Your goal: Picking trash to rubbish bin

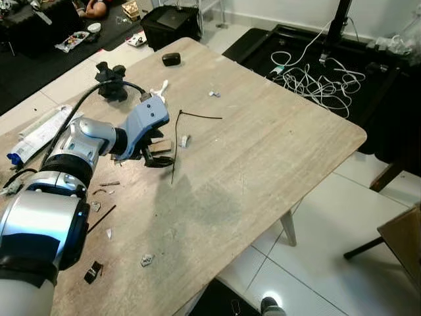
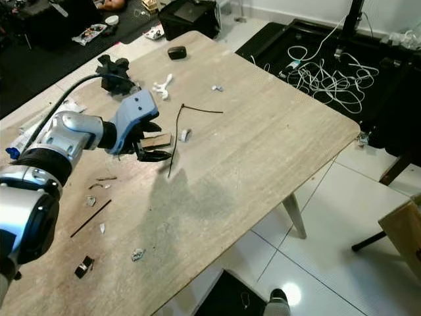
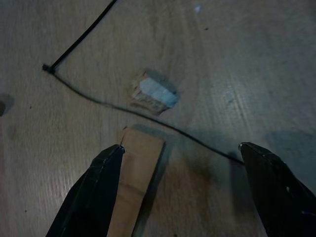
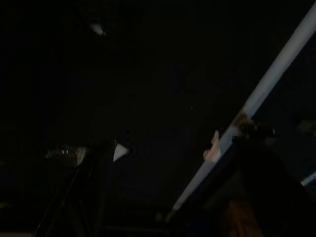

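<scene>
We are at the pickup step: our left gripper (image 3: 180,163), fingers spread apart and holding nothing, hovers low over the table (image 1: 276,151), straddling a cardboard scrap (image 3: 136,173) and a black cable tie (image 1: 176,141) (no bin in view). Next, close cleanly on one.

Silver left arm (image 1: 66,178), black cable, black-fingered hand (image 1: 158,155).

Pale wood-grain table (image 1: 263,164) over white floor tiles (image 1: 329,237). Toward one o'clock, tangled white cables (image 1: 316,82) on a black mat (image 1: 263,43). Near twelve o'clock, small black oval device (image 1: 171,59) by the table's far corner; black box (image 1: 170,25) on the floor beyond.
</scene>
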### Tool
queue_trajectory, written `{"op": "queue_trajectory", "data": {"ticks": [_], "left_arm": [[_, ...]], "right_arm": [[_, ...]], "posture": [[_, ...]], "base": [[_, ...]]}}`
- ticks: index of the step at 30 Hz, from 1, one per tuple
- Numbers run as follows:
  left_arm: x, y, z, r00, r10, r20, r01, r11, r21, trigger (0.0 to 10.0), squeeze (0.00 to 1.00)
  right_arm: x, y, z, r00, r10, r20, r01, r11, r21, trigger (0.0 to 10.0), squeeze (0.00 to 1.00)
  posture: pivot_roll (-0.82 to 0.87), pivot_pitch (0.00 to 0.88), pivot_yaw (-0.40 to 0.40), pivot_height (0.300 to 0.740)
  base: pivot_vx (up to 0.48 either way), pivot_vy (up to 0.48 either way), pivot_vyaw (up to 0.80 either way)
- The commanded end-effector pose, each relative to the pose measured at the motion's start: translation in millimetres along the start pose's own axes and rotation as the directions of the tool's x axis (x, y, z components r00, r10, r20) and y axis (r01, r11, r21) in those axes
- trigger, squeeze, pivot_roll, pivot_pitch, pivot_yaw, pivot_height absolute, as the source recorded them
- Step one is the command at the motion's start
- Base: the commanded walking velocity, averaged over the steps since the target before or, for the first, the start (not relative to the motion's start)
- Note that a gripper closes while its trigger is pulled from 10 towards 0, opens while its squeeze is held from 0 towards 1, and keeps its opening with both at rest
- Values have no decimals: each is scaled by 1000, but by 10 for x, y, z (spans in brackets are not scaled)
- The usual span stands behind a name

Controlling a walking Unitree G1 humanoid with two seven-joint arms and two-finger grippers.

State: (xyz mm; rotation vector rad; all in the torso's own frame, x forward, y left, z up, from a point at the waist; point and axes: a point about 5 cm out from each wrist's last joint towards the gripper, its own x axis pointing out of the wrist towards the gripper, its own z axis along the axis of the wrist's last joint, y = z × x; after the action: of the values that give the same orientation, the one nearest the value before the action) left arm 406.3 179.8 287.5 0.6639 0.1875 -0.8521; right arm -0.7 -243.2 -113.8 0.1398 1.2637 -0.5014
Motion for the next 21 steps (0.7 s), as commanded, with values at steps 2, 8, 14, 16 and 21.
{"op": "queue_trajectory", "data": {"ticks": [2, 8, 14, 16, 21], "left_arm": [[2, -2, -79, 999, 26, -28, -27, 999, -28, 10000, 0], [-40, 48, -160, 993, 109, -54, -114, 990, -82, 10000, 0], [-78, 62, -260, 986, 147, -77, -156, 979, -131, 10000, 0], [-85, 59, -294, 985, 150, -90, -162, 977, -137, 10000, 0], [-118, 47, -429, 976, 169, -137, -191, 966, -172, 10000, 0]], "right_arm": [[-47, -16, -201, 999, -10, -50, 11, 1000, 23, 10000, 0], [-66, -55, -249, 998, -20, -53, 22, 999, 35, 10000, 0], [-71, -67, -262, 998, -22, -53, 24, 999, 36, 10000, 0], [-72, -70, -262, 998, -22, -52, 24, 999, 37, 10000, 0], [-72, -107, -248, 999, -29, -45, 31, 999, 40, 10000, 0]], "posture": [[-408, 416, 250, 740], [-417, 426, 250, 740], [-424, 432, 246, 740], [-424, 432, 246, 740], [-431, 438, 242, 740]], "base": [[0, 0, 0], [0, 0, 0], [0, 0, 0], [0, 0, 0], [0, 0, 0]]}}
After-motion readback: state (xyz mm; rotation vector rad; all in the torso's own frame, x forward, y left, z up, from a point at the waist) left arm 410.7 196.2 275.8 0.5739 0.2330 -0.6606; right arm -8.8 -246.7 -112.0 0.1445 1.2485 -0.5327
